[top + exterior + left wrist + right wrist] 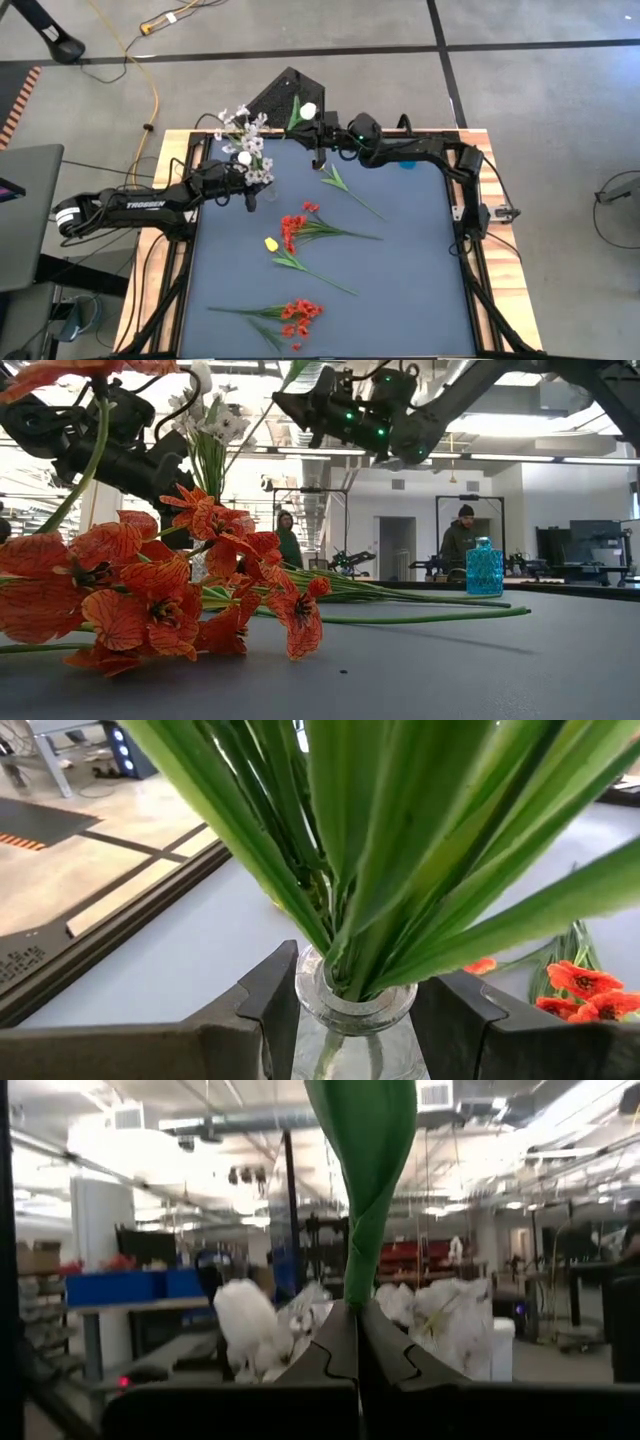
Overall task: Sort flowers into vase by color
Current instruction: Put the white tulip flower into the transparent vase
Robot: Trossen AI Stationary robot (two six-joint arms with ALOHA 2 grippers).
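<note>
A clear glass vase (352, 1012) stands near the table's far left and holds a pale sprig (245, 135) and green stems (400, 850). My left gripper (250, 193) is closed around the vase's neck. My right gripper (318, 152), near the far edge, is shut on a white tulip (308, 110), whose blossom rises above it. On the blue mat lie a red cluster (292, 230), a yellow tulip (270, 243), a second red cluster (300, 314) near the front, and a leafy green stem (345, 188). My left gripper holds the vase by its neck (300, 1005), just under the rim, one finger (265, 1010) on each side, coming level from the table's left. The vase stands upright; its base is out of the wrist view. My right gripper pinches the tulip's green stem or leaf (352, 1285) between its shut fingertips (330, 1342). The green part stands up from the fingers, lifted clear.
A small blue glass vase (485, 567) stands near the far right, under my right arm (407, 162). Red blossoms (150, 595) fill the low view's near left. The mat's near right corner is bare. People stand in the room behind.
</note>
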